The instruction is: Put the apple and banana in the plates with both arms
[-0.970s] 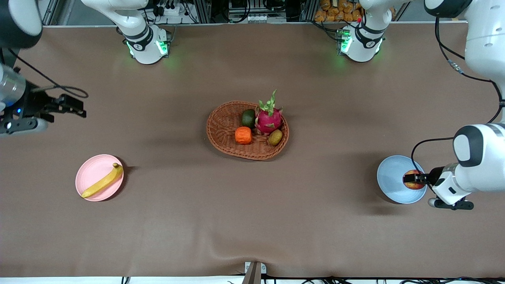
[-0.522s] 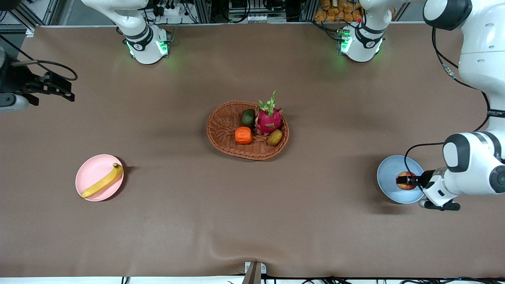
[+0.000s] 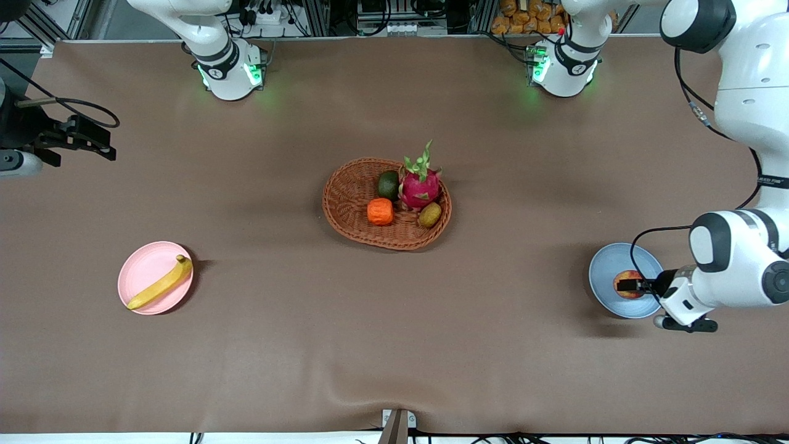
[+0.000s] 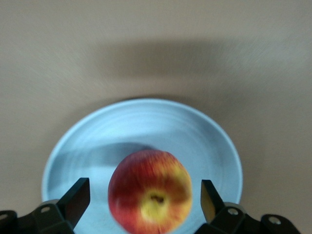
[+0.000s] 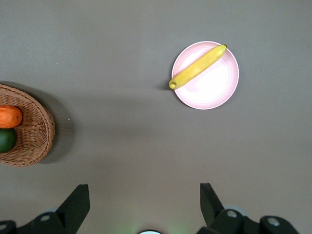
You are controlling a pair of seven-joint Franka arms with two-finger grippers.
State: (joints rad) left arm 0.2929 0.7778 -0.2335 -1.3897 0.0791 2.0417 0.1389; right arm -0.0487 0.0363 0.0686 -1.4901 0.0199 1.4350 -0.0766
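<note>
The red and yellow apple [image 3: 629, 275] is over the middle of the pale blue plate [image 3: 601, 277], close to its surface. My left gripper [image 3: 624, 285] is around it. In the left wrist view the apple [image 4: 148, 190] sits between the open fingers [image 4: 78, 195], with a gap on each side, over the blue plate [image 4: 146, 117]. The banana [image 3: 161, 283] lies across the pale pink plate [image 3: 145, 268]. My right gripper [image 3: 102, 143] is open and empty, up over the right arm's end of the table. Its wrist view shows the banana [image 5: 197, 67] on the pink plate [image 5: 214, 87].
A brown wicker basket [image 3: 351, 197] stands mid-table, holding an orange fruit [image 3: 380, 211], a dark green fruit [image 3: 388, 185], a pink dragon fruit [image 3: 419, 185] and a kiwi [image 3: 430, 214]. The basket's edge [image 5: 34, 136] shows in the right wrist view. The arm bases stand along the table's top edge.
My left gripper has moved down with the apple over the blue plate's middle. My right gripper drew away from the pink plate, then held still.
</note>
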